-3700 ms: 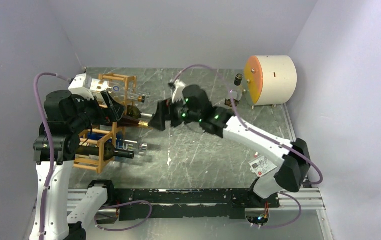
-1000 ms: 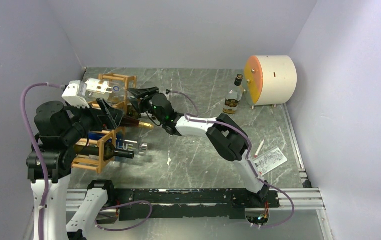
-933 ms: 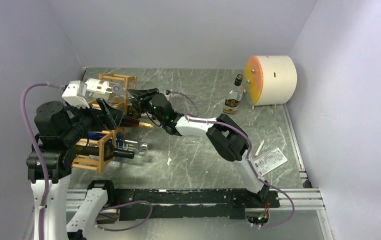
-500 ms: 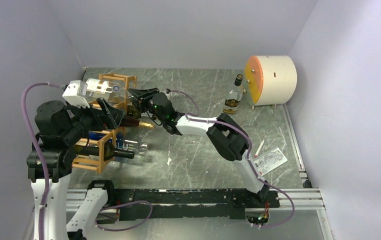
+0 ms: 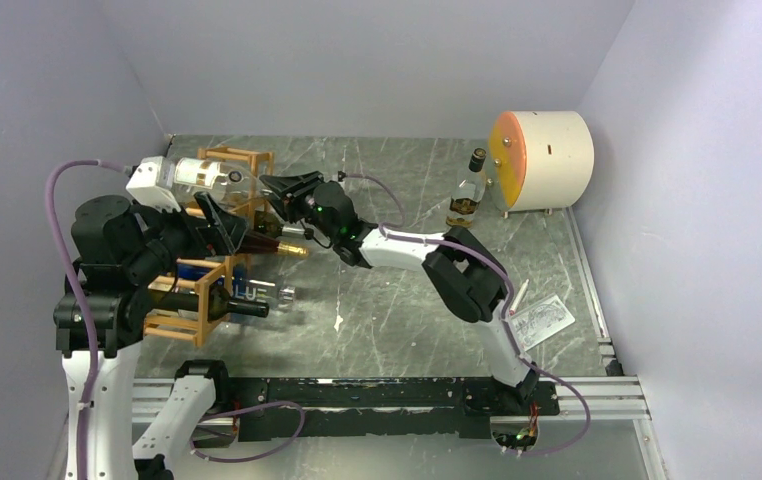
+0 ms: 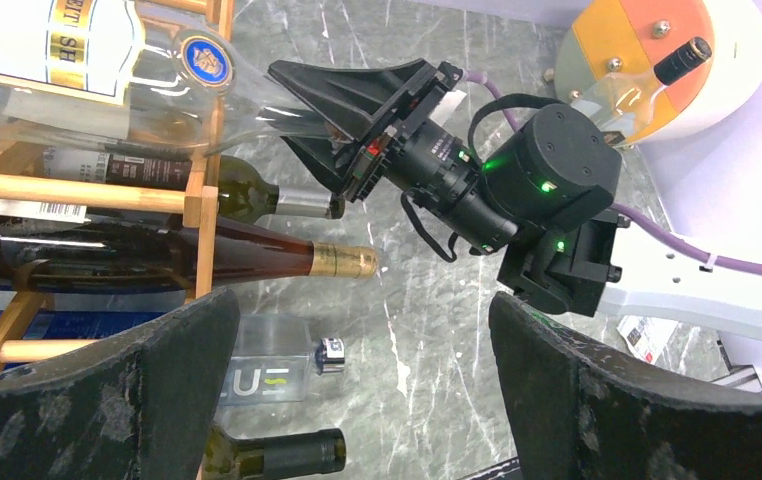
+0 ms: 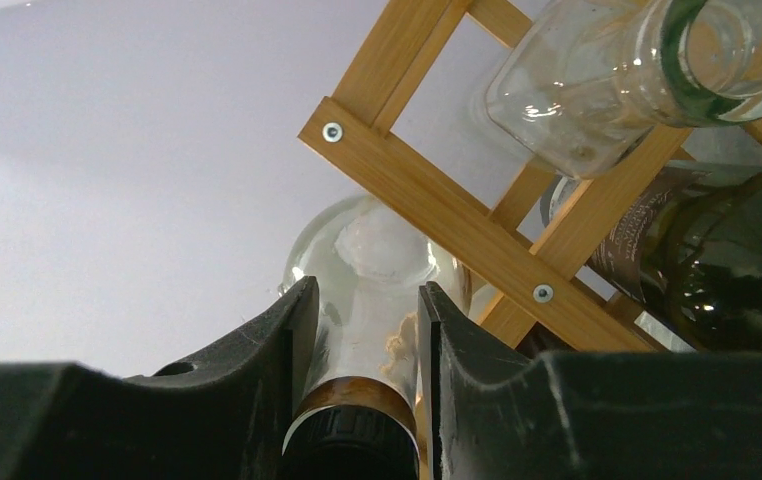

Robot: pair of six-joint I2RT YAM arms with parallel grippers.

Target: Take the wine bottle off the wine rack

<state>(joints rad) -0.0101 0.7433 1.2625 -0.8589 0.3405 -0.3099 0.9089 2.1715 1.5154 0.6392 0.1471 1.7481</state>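
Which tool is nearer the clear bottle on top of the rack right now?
Right. The right tool is shut on the clear bottle's neck; the left tool is open and apart from it, facing the wine rack.

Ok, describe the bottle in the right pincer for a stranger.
Find the wooden wine rack at the left of the table. Across its top lies a clear bottle, neck in the right pincer. Unlike the dark bottles below, it is see-through, with a white label and blue seal.

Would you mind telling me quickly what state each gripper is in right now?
Left gripper: open, holding nothing.
Right gripper: closed on the neck of the clear bottle on the wine rack.
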